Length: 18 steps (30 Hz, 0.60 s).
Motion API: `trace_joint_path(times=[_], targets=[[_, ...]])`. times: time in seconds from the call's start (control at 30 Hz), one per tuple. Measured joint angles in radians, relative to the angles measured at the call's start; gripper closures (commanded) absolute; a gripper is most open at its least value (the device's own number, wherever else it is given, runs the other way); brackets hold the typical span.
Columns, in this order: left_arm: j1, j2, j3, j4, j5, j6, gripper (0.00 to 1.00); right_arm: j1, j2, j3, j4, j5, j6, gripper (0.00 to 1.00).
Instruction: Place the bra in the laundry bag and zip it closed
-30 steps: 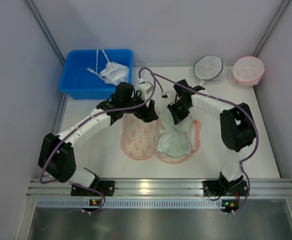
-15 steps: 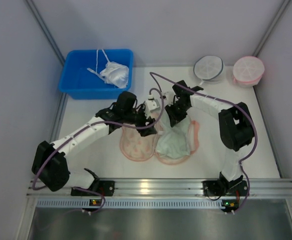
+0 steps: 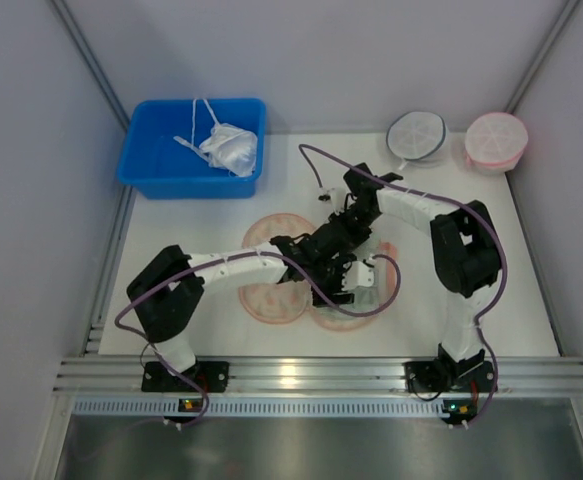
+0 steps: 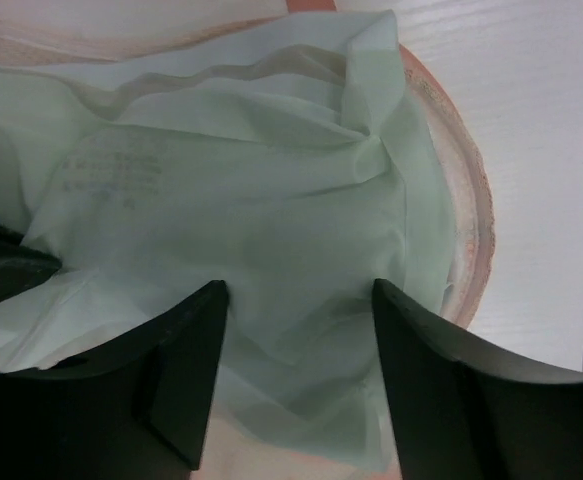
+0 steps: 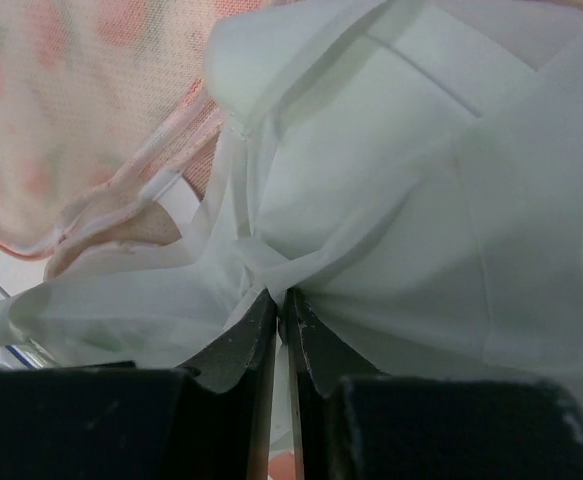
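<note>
The peach-pink laundry bag (image 3: pixel 269 302) lies open on the table, floral half to the left. The pale mint-green bra (image 3: pixel 366 298) lies crumpled in its right half, mostly hidden under my arms. In the left wrist view the bra (image 4: pixel 221 180) fills the frame, with the bag's pink rim (image 4: pixel 476 220) at its right. My left gripper (image 3: pixel 356 285) is open, its jaws (image 4: pixel 301 300) straddling bra fabric. My right gripper (image 3: pixel 343 232) is shut (image 5: pixel 279 295) on a fold of the bra (image 5: pixel 421 200), beside the bag's mesh lining (image 5: pixel 91 100).
A blue bin (image 3: pixel 151 165) at the back left holds a white string-strap bra (image 3: pixel 229 147). A round white mesh pouch (image 3: pixel 416 135) and a round pink pouch (image 3: pixel 496 138) stand at the back right. Side walls close in on both sides.
My left arm has swung right from the bag's left half and now reaches over the bra with open jaws. My right gripper has stayed on the bra near its back edge.
</note>
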Motion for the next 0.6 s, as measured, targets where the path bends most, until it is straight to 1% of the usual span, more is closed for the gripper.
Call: trace_joint_path(times=[0.07, 0.1, 0.13, 0.2, 0.4, 0.6], targets=[[-0.014, 0.035, 0.001, -0.002, -0.020, 0.019, 0.54, 0.000, 0.006, 0.000, -0.001, -0.006, -0.002, 0.93], [-0.019, 0.047, 0.002, -0.003, -0.027, 0.027, 0.76, 0.000, 0.008, -0.001, 0.000, -0.008, -0.003, 0.93], [-0.024, 0.061, 0.004, -0.003, -0.035, 0.033, 0.86, 0.000, 0.010, -0.002, 0.000, -0.010, -0.005, 0.94], [-0.027, 0.072, 0.004, -0.003, -0.056, 0.058, 1.00, 0.000, 0.011, -0.006, 0.001, -0.015, -0.007, 0.94], [-0.025, 0.066, 0.051, -0.005, -0.123, 0.064, 1.00, 0.000, 0.013, -0.028, 0.010, -0.028, -0.016, 1.00], [-0.025, 0.036, 0.067, 0.035, -0.195, 0.032, 1.00, 0.000, 0.013, -0.041, 0.012, -0.042, -0.016, 1.00]])
